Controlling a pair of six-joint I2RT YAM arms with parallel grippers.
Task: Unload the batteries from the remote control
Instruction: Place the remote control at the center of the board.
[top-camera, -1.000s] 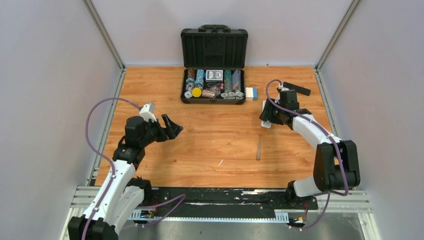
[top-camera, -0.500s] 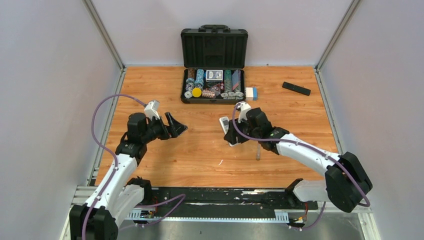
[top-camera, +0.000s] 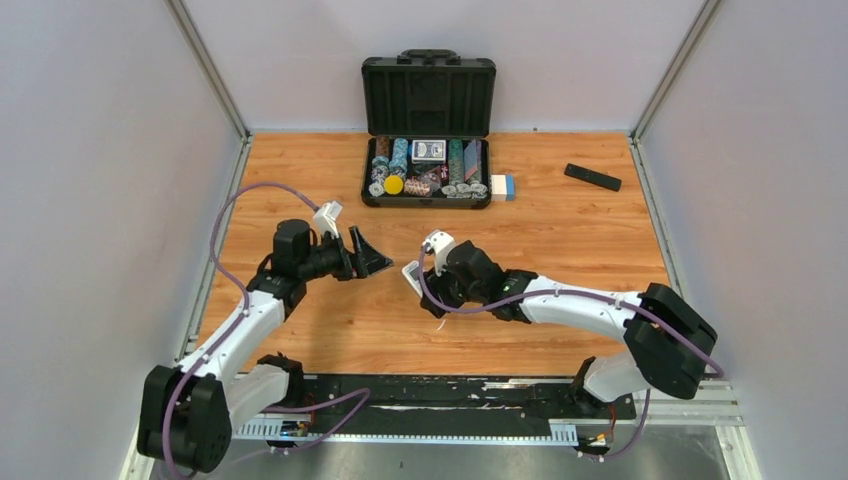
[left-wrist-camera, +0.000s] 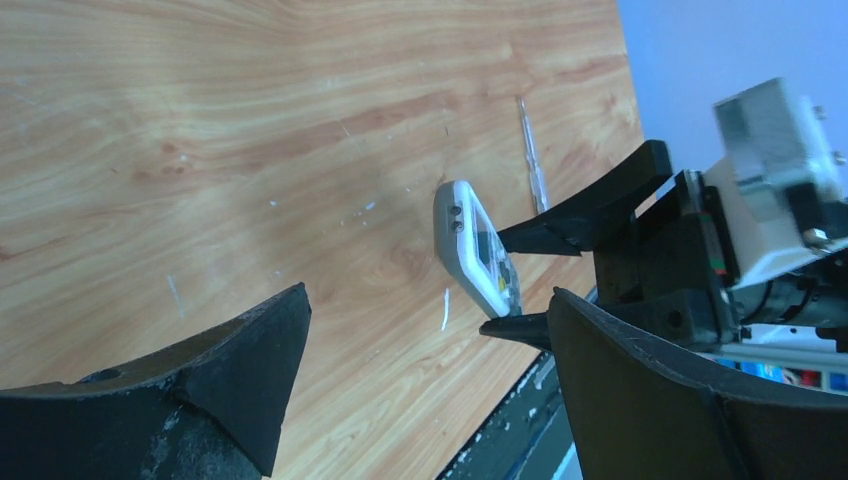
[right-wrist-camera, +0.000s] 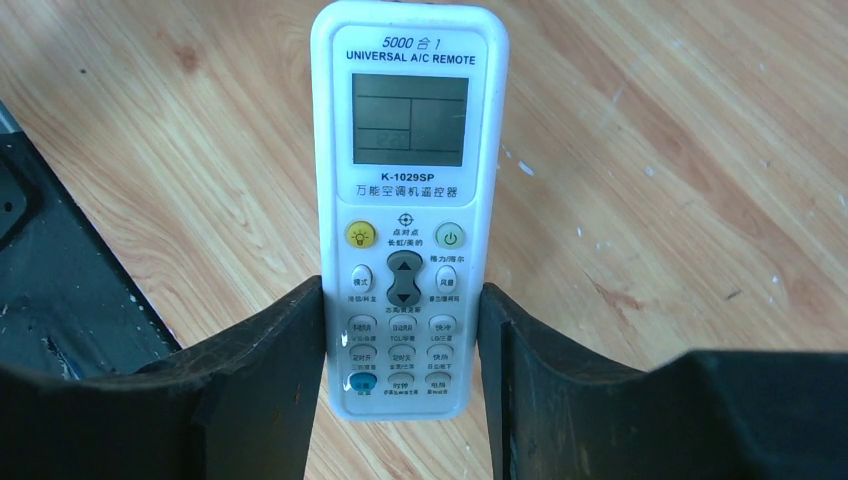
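Gripping the white remote control (right-wrist-camera: 405, 200) across its lower button section, the right gripper (right-wrist-camera: 402, 296) is found clenched on it, with one finger pressed against each long edge and the display end projecting beyond the fingertips. In the right wrist view the button face is presented to the camera, upright at the centre of the frame, with the wooden table (top-camera: 560, 240) behind it. In the top view the remote control is held just left of centre, at the tip of the right arm. It appears to be raised off the table, though contact cannot be ruled out.

The left gripper (top-camera: 368, 258) is recorded as released, its jaws spread wide. It is placed immediately to the left of the remote control in the top view, near but apart. In the left wrist view the remote control is framed between the two spread fingers and untouched by either.

Also noted: an opened chip case (top-camera: 428, 95) at upper centre and a black remote (top-camera: 592, 177) at upper right.
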